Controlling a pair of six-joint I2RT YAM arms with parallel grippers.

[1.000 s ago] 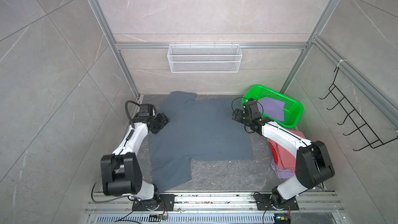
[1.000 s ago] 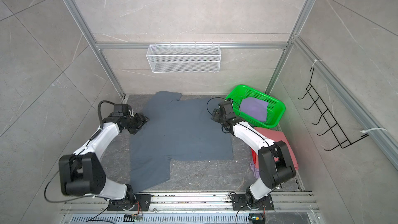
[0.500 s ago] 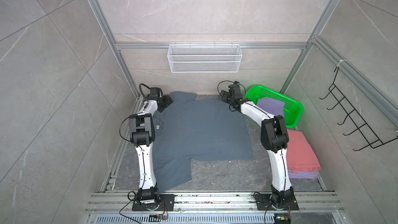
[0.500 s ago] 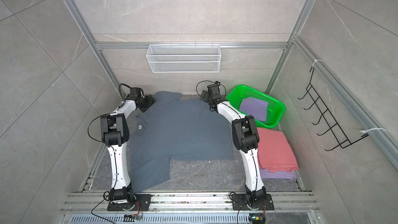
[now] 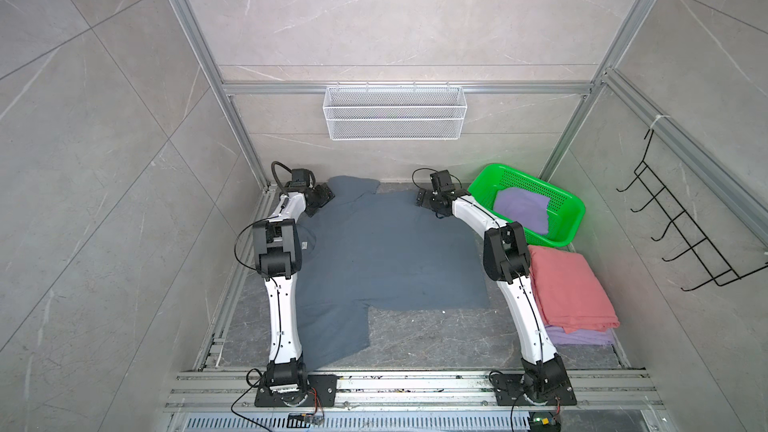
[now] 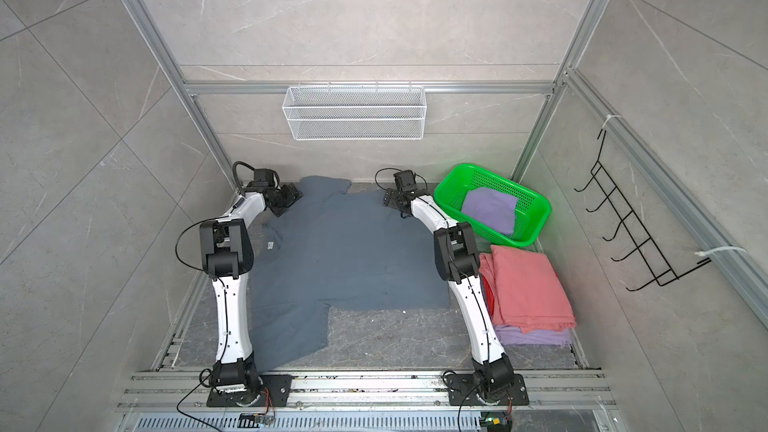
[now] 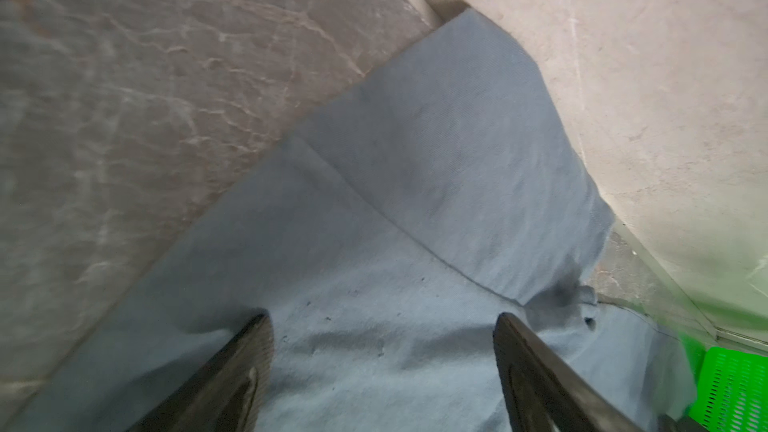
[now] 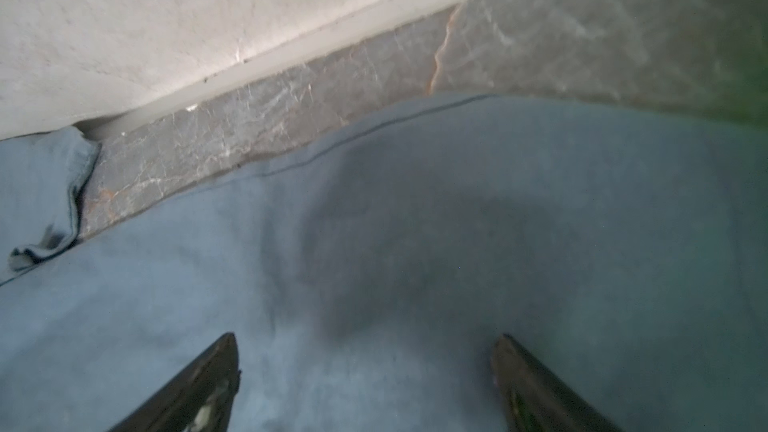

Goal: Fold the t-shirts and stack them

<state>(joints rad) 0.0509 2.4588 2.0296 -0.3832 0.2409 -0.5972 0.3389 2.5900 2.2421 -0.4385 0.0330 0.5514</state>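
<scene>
A large slate blue-grey t-shirt (image 5: 386,251) (image 6: 345,255) lies spread flat, its white neck label (image 5: 304,245) at the left edge. My left gripper (image 5: 322,197) (image 6: 291,197) hovers open over the far left sleeve by the back wall. In the left wrist view its jaws stand wide above the cloth (image 7: 415,160), and the left gripper (image 7: 382,320) holds nothing. My right gripper (image 5: 422,197) (image 6: 388,198) is open over the shirt's far right corner. The right wrist view shows the right gripper (image 8: 365,340) empty above the cloth (image 8: 415,222). A folded salmon-pink t-shirt (image 5: 569,288) rests on a folded lavender one (image 5: 582,336).
A green basket (image 5: 577,218) at the back right holds another lavender cloth (image 5: 521,209), close to my right arm. A white wire basket (image 5: 395,118) hangs on the back wall and a black hook rack (image 5: 681,234) on the right wall. The back wall is just beyond both grippers.
Both grippers have moved from the shirt's side edges back to its far corners near the wall, and both arms have stretched out. Their jaws have opened wider.
</scene>
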